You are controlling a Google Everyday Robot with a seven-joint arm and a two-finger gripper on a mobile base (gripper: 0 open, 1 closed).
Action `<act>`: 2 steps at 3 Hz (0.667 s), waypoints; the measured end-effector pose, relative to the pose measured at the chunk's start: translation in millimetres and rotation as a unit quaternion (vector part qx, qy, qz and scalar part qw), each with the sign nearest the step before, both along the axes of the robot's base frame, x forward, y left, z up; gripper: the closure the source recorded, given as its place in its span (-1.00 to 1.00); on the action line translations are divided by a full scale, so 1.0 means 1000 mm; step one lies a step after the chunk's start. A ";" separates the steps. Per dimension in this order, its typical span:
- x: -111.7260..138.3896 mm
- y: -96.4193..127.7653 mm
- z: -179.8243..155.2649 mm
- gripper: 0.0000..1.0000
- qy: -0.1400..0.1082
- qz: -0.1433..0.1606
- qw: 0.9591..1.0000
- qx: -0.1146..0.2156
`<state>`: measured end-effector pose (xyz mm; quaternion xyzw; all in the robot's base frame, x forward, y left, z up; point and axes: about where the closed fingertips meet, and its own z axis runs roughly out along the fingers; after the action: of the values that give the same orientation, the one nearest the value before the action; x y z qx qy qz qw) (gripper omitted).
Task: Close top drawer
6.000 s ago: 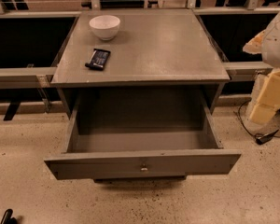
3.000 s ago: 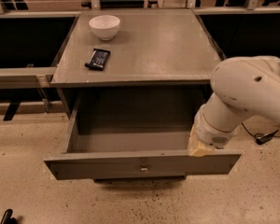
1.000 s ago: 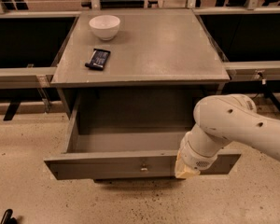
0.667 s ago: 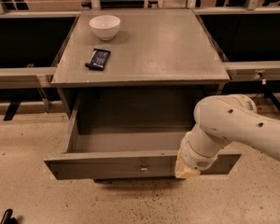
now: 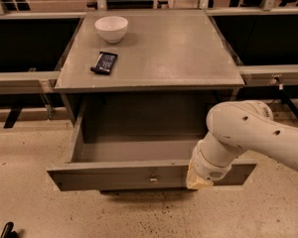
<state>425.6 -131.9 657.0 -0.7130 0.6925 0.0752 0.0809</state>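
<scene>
"At the drawer front, where is your gripper?"

"My gripper (image 5: 197,180) sits low against the right part of the front panel of the wide dull-grey top drawer (image 5: 114,176), to the right of the small round metal knob (image 5: 152,177) at the panel's centre. My white, rounded arm (image 5: 258,133) reaches in from the right edge of the view and bends down to that point."

"State the gripper opening."

"I cannot tell. My wrist covers the gripper from above, and only a tan tip shows below it, overlapping the lower edge of the panel. Whether it presses on the panel or only hangs in front of it, cannot be read. I see nothing held in it."

"State the drawer position."

"The top drawer is pulled well out of the grey metal cabinet (image 5: 179,48). Its deep grey box is open to view from above, and its front panel stands well forward of the cabinet's front edge."

"List other items."

"A round white bowl (image 5: 111,29) stands at the back left of the cabinet top. A flat dark rectangular packet (image 5: 104,62) lies just in front of it, apart from it, near the left edge. The cabinet stands on a pale speckled floor (image 5: 64,212)."
</scene>
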 end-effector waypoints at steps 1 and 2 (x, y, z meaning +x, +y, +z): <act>0.000 0.000 0.000 -0.72 0.000 0.000 1.000 0.000; 0.000 0.000 0.000 -1.00 0.000 0.000 1.000 0.000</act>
<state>425.6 -131.9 657.1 -0.7130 0.6924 0.0752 0.0809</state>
